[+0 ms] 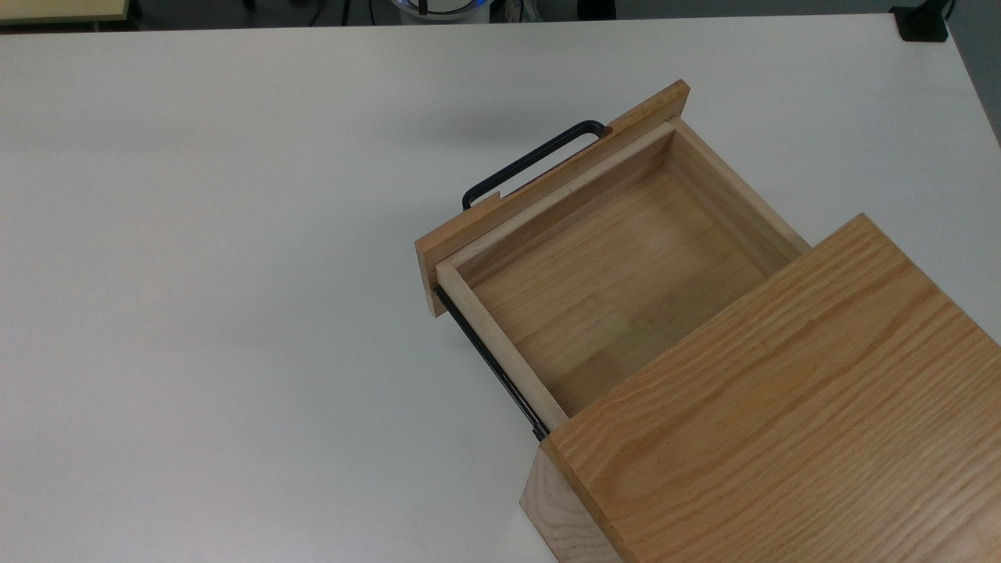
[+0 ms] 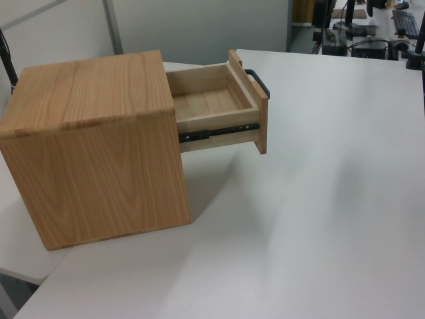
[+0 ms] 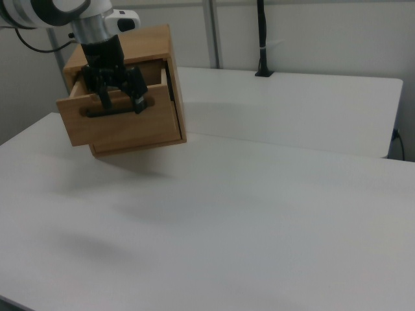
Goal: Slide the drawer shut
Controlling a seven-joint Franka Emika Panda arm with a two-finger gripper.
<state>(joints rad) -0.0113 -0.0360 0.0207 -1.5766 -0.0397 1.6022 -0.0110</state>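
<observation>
The shallow light-wood drawer with the flat oak front point(image 1: 602, 274) is pulled a long way out of the big oak cabinet box with the grained top point(image 1: 790, 407); you can look right down into it and see nothing inside; so the closing has not really begun, and almost the whole slide back in is left to do. The black side rail point(image 2: 219, 132) shows under its side in the left view, stretched out between the box and the front panel. The thin black metal bar handle point(image 1: 532, 160) sticks out from the front, away from the box.

In the right view the robot's black two-finger claw point(image 3: 120, 100) hangs in front of the drawer's front panel, well away from the handle; its two fingers stand spread apart, and I judge they hold nothing; they do not touch the wood.

The big white table point(image 1: 219, 313) lies bare around the box; nothing sits in the drawer's way, so a push on the front panel should send it in.
</observation>
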